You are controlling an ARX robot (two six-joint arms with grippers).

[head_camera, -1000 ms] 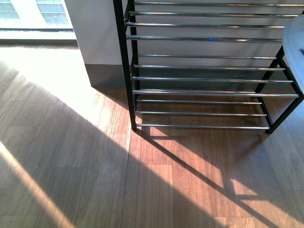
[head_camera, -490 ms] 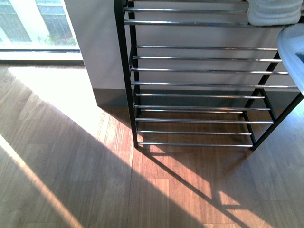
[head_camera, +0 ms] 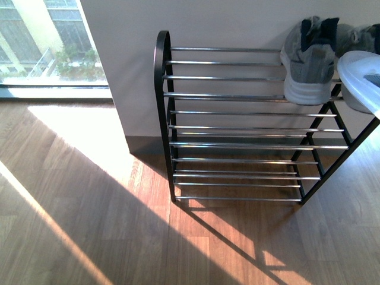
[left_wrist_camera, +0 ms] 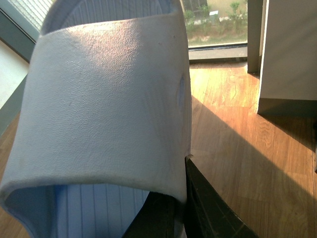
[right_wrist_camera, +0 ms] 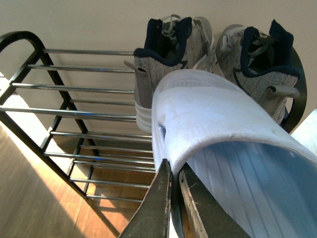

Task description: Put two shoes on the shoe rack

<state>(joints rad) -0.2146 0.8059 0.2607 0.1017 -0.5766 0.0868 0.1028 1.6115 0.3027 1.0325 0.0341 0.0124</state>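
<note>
Two grey knit sneakers (head_camera: pixel 309 62) already sit on the black-and-silver rod shoe rack (head_camera: pixel 237 127); each arm's jaws clench one pale blue foam slide (right_wrist_camera: pixel 218 124), unplaced.

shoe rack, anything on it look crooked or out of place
Nothing stands out. Two grey sneakers sit side by side at one end of the shoe rack's top shelf, heels outward; the lower shelves look bare. Each end effector holds a pale blue slide off the rack.

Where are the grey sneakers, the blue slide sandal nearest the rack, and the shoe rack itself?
grey sneakers (right_wrist_camera: pixel 163 54): right wrist view, heel of the left-hand one.
blue slide sandal (right_wrist_camera: pixel 208 106): right wrist view, its strap.
shoe rack (head_camera: pixel 161 107): front view, black left upright.
</note>
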